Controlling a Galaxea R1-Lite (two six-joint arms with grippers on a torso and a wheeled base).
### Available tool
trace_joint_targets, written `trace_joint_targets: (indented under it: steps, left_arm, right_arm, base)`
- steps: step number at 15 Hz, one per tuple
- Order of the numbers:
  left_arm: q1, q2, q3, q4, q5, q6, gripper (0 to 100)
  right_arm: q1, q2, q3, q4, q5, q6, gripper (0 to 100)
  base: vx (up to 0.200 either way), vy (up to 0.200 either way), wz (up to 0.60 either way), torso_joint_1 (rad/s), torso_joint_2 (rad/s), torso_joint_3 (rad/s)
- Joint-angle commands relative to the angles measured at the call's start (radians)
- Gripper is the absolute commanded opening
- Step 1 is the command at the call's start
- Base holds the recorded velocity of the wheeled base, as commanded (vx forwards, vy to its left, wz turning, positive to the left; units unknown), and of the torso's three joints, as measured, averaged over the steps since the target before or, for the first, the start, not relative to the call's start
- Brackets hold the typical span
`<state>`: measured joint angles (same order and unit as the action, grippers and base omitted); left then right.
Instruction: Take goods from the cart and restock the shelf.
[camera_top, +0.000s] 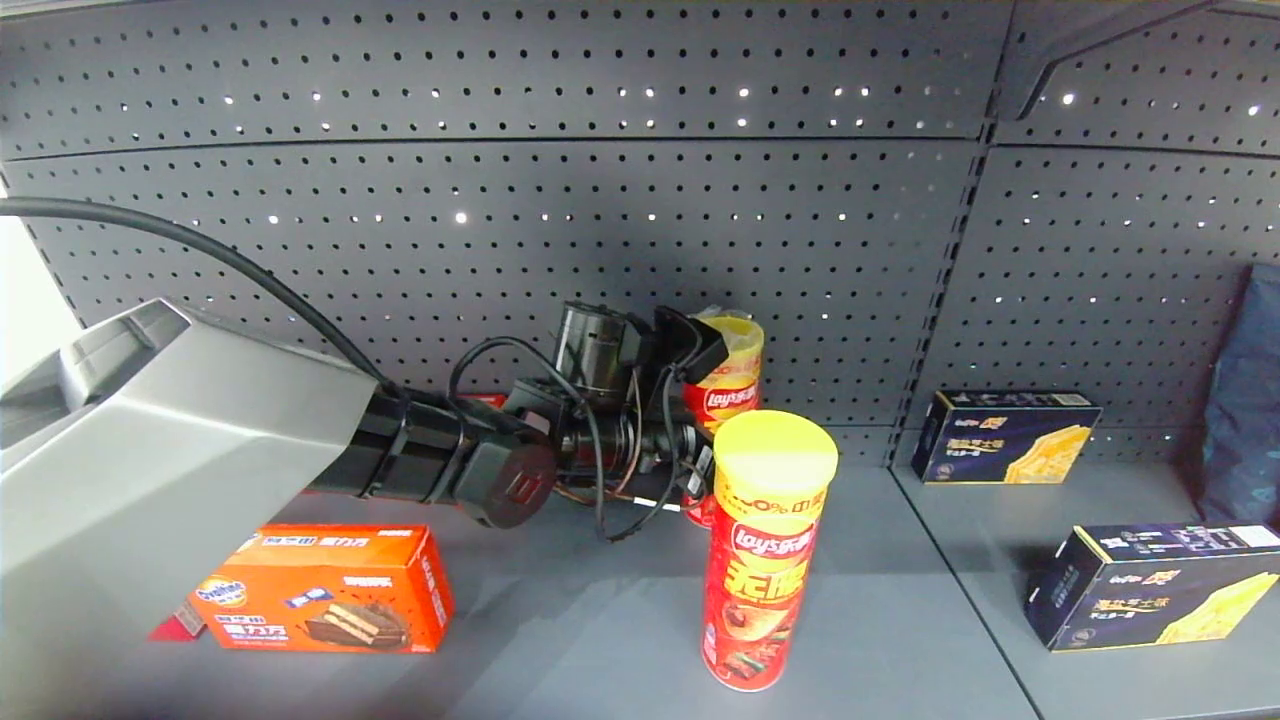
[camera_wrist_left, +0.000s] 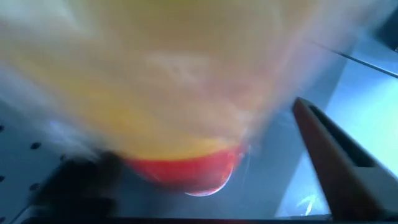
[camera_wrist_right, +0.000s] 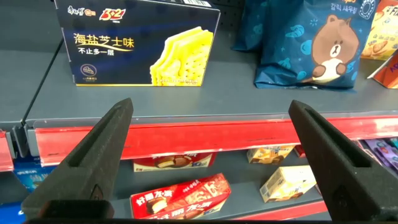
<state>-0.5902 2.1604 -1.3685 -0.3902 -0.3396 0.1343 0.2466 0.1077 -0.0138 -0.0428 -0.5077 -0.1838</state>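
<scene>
Closest in, the right gripper (camera_wrist_right: 210, 106) hangs with its fingers spread wide and nothing between them, facing a red price rail (camera_wrist_right: 186, 140). Up on the grey metal shelf (camera_top: 560, 640), near its front edge, a tall red cardboard tube with a yellow plastic lid (camera_top: 768, 550) stands upright, glossy and round. Toward the front left corner lies a flat orange carton (camera_top: 325, 590), sharp-edged and printed. Toward the front right there's a dark blue carton (camera_top: 1150, 585).

Further back, the left gripper (camera_top: 698, 400) is at a second red tube with a yellow lid (camera_top: 728, 375), right by the back edge against the perforated panel (camera_top: 500, 200). It has let go of the tube. Another dark blue box (camera_top: 1005, 437) sits at the back right.

My read: one tube looks placed, and the second is at the setting-down step at the rear. What remains in the cart can't be judged from here.
</scene>
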Motion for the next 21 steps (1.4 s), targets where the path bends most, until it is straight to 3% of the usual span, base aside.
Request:
trace_joint_targets:
  steps: [1, 9, 14, 20, 21]
  left_arm:
    - [0.001, -0.016, 0.020, -0.001, 0.002, -0.001, 100]
    - [0.081, -0.298, 0.252, -0.001, 0.013, 0.002, 100]
    - [0.099, -0.525, 0.399, 0.011, 0.024, 0.001, 100]
    - [0.073, -0.746, 0.537, 0.067, 0.192, 0.005, 100]
    - [0.073, -0.771, 0.536, 0.076, 0.208, 0.007, 100]
  right_arm:
    - [0.000, 0.003, 0.000, 0.000, 0.000, 0.000, 100]
    - [0.000, 0.003, 0.000, 0.000, 0.001, 0.000, 100]
    - [0.000, 0.003, 0.003, -0.003, 0.000, 0.009, 100]
    - [0.003, 0.003, -0.005, -0.003, 0.034, 0.095, 100]
    - [0.023, 0.041, -0.077, 0.001, 0.061, 0.095, 100]
  base:
    - [0.000, 0.000, 0.00, 0.000, 0.00, 0.000]
    - [0.000, 0.000, 0.00, 0.000, 0.00, 0.000]
    - [0.000, 0.000, 0.00, 0.000, 0.00, 0.000]
    - [0.000, 0.000, 0.00, 0.000, 0.00, 0.000]
    - [0.000, 0.000, 0.00, 0.000, 0.00, 0.000]
